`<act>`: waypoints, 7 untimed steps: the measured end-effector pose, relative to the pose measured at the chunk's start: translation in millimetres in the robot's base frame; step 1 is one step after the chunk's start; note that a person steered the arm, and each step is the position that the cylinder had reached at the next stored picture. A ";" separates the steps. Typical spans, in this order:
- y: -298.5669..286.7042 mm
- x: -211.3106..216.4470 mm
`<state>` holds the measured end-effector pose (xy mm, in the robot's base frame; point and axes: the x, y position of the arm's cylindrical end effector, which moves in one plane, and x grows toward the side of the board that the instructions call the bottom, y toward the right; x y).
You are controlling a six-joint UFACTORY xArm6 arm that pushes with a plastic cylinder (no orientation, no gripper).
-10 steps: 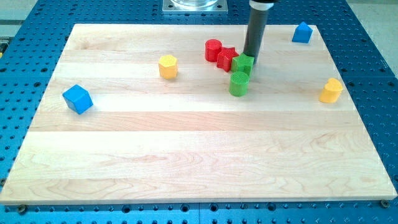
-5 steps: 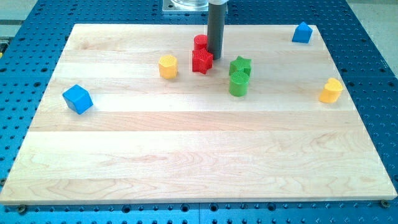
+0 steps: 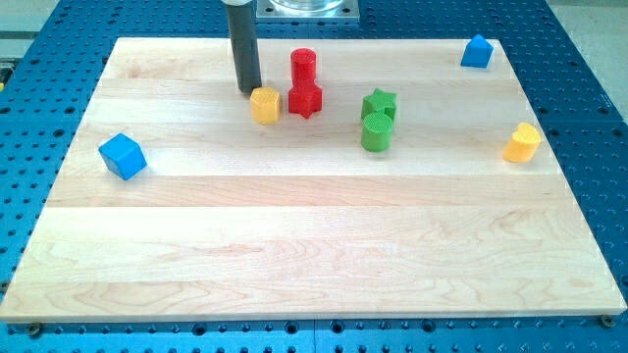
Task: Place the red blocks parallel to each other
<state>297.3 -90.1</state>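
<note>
My tip (image 3: 249, 91) stood at view's top-left of yellow hexagonal block (image 3: 265, 104), just beside it, contact unclear. Red cylinder (image 3: 304, 64) sat above red star block (image 3: 305, 99) near worktop (image 3: 294, 235) top edge. Tool: plain rod, no jaws.

yellow hexagon (image 3: 265, 104) | green star (image 3: 379, 102), perhaps touching green cylinder (image 3: 376, 131)

My tip (image 3: 250, 90) stands just far-left of the yellow hexagonal block (image 3: 265, 104) — passage rightward is obstructed there. The red star block (image 3: 305, 99) and red cylinder (image 3: 304, 64) stand close together. The near half of the table (image 3: 314, 255) lies open — unobstructed left to right.
</note>
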 end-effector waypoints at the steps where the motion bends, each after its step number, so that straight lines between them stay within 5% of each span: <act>1: -3.0 0.0; 3: 3.9 -52.3; 7: 49.1 -7.8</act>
<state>289.5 -41.0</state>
